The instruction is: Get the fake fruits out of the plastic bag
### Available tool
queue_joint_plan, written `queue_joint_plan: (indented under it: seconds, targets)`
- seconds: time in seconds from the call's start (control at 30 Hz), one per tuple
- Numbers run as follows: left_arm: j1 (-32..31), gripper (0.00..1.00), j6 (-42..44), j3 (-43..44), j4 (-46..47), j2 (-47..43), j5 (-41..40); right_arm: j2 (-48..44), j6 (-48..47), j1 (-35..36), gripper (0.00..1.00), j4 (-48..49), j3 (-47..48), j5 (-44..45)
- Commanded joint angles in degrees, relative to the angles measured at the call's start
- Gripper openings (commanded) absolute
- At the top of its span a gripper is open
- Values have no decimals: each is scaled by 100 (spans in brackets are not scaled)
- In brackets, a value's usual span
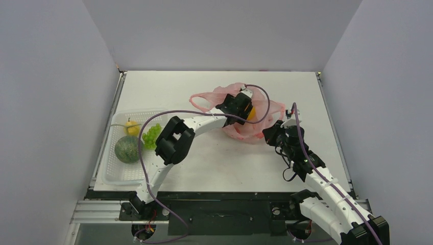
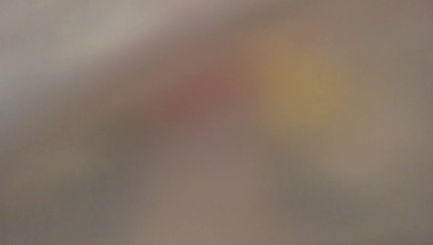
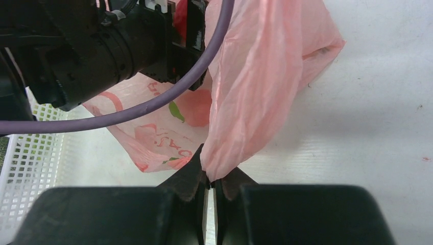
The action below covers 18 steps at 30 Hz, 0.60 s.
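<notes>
Pink plastic bag [image 1: 255, 133] sits mid table [image 1: 214, 163]. R claw [image 3: 210, 178] is clamped tight on its edge. L claw [image 1: 244, 111] is in the bag by a yellow ball [image 1: 251, 112]; it's apart. Lemon [image 1: 132, 127], grapes [image 1: 151, 135] & green round fruit [image 1: 127, 149] lie in white tray [image 1: 110, 176].

Both arms are the same build, white shell links with chunky black joint housings: left arm [image 1: 204, 122], right arm [image 1: 327, 204]. A loose purple cable [image 1: 146, 133] loops along each arm, base to wrist. My right tool [image 3: 211, 179] is matte black, with two wedge-shaped fingers [image 3: 184, 182] and pale strips on their inner faces.
</notes>
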Motion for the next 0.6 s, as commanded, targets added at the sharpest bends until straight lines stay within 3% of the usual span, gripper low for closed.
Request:
queue_joint_plan:
  seconds: [0.0,0.17,0.33,0.57]
  targets:
    - [46,76,149,412,-85,113,-239,-66,-75,4,0,271,70,-13]
    - [43,77,132,366,254,-41,-270,-101,-81,1,0,248,79,-44]
    - [26,78,190,19,1238,-261,-196,-137,-69,1,0,215,95,-78]
    - [39,77,240,595,1280,202,-132,-168,-73,1,0,145,176,-92]
